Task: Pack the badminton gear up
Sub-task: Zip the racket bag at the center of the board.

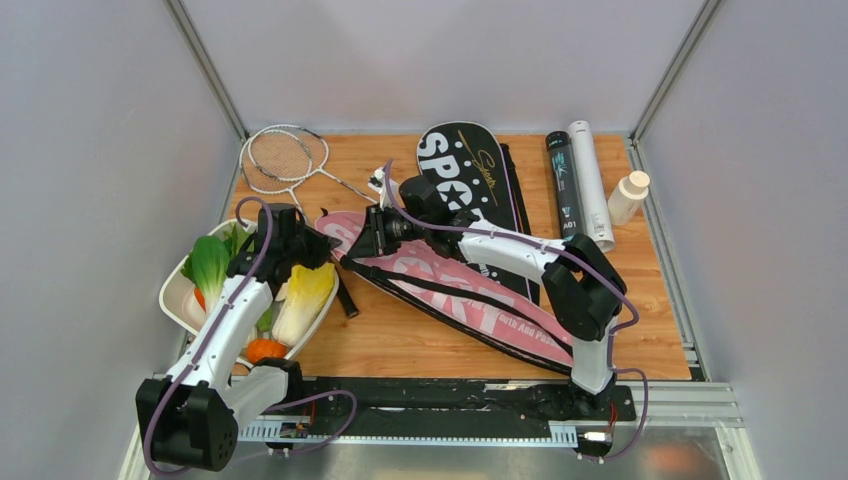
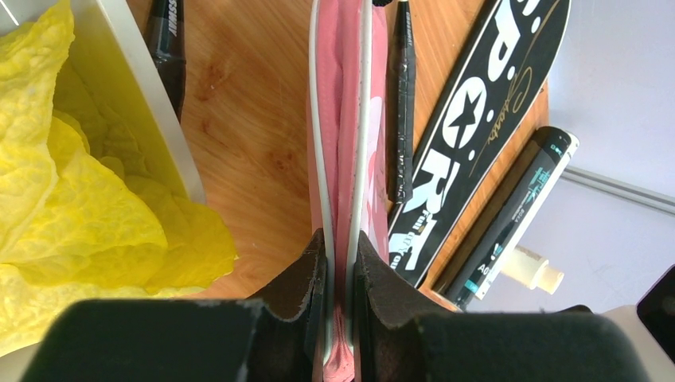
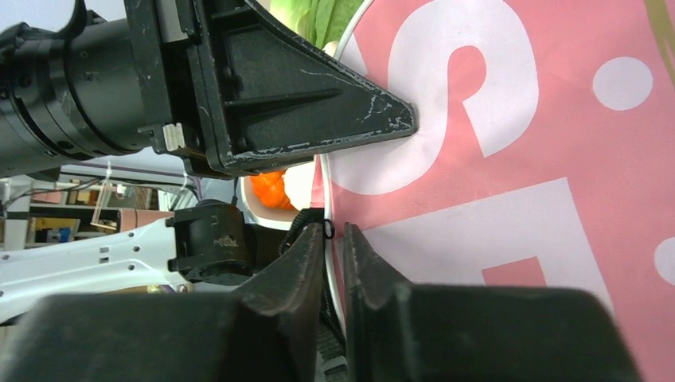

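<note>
1. The wooden worktop [image 1: 400, 345] is being taken up by the gear, which is spreading out beneath and around both sets of jaws.
2. The pink racket bag [image 1: 455, 285] is slantwise, with its rounded end held up off the worktop. Its rounded end is being met by both sets of jaws, and its narrow end is trailing back towards the right arm's base.
3. The black racket bag [image 1: 465, 165] is lying just beyond the right jaws, next to the pink one.
4. The white tray [image 1: 170, 295] of vegetables is sitting just to the left of the left jaws, under that arm.
5. Two rackets [image 1: 285, 160] are lying with heads overlapping, well beyond the left jaws.
6. The black tube [image 1: 565, 185] and the white tube [image 1: 590, 180] are lying side by side, well to the right of the right jaws. A small white bottle [image 1: 628, 197] is standing just past them.
7. The left jaws are being held narrow, and the pink bag's white-piped edge is being pinched between them.
8. The right jaws are also being held narrow, closed on the same bag's piped rim just beside the left jaws.
</note>
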Robot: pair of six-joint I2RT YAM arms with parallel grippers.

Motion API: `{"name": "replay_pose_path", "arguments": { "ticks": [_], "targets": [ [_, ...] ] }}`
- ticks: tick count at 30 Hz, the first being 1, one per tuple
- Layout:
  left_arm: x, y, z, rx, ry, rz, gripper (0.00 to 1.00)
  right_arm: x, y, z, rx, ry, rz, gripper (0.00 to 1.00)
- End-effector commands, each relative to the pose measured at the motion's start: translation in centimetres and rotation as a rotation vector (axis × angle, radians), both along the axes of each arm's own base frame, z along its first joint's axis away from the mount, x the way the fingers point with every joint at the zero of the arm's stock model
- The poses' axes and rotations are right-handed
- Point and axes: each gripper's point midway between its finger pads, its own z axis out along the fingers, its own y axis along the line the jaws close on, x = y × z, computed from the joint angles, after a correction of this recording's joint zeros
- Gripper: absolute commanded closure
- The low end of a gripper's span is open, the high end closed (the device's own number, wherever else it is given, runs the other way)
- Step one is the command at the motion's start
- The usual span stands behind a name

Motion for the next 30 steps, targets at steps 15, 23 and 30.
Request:
{"name": "replay_pose_path", "arguments": {
  "ticks": [15,23,30],
  "targets": [
    [1.6,-0.3,1.9,-0.006,-0.099,-0.011,1.00,-1.1,-5.4,0.6,-0.043,-0.141,-0.128,1.00],
    [1.7,-0.1,3.0,0.010,-0.138,-0.008,1.00,-0.3,-10.1,-0.6,-0.133,-0.171,-0.312,1.00],
    [1.8,-1.3,4.1,-0.026,-0.213,-0.077,1.00,-1.1,-9.2,4.1,-0.017,-0.235,-0.217,0.89]
  ]
}}
